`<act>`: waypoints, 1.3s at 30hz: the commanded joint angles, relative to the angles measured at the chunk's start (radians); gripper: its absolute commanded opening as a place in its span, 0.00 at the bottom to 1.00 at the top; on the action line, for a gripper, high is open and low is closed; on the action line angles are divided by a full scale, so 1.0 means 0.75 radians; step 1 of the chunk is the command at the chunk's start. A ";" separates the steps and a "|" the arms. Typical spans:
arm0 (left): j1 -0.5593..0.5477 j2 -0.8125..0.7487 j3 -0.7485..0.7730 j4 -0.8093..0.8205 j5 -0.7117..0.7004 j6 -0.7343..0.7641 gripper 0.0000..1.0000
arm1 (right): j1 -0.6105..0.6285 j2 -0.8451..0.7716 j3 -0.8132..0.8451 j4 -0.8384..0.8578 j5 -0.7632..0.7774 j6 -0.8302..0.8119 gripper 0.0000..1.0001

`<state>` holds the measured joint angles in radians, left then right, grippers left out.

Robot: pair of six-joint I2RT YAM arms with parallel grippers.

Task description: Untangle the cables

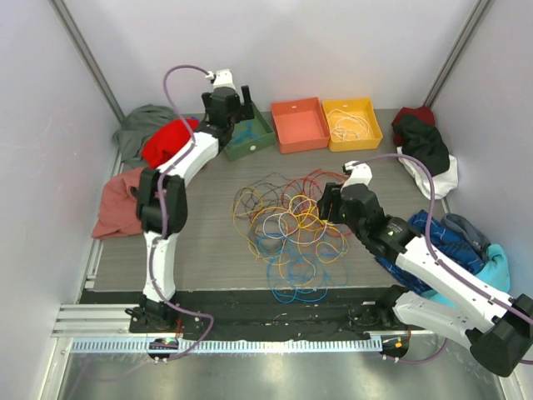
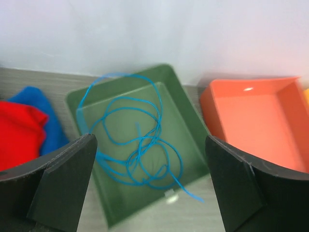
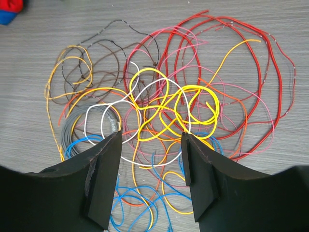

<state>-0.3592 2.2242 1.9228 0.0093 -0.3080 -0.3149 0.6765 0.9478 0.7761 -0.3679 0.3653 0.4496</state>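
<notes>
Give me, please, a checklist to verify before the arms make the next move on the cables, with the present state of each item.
1. Left gripper open and empty: ok.
2. Blue cable wholly inside green bin: not ok, one end lies over the near rim.
3. Right gripper open above the tangle: ok.
4. Only one cable beneath it: not ok, the yellow cable is crossed by others there.
5. Orange bin empty: ok.
</notes>
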 commanded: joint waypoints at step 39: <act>-1.000 -0.560 -0.948 -0.194 0.521 -0.363 0.88 | -0.006 -0.548 -0.096 -0.178 0.311 0.225 0.59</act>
<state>-1.0996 1.7985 1.2118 -0.1120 0.0528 -0.5964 0.6762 0.5613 0.7300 -0.5076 0.5850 0.5846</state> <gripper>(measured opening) 0.886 0.588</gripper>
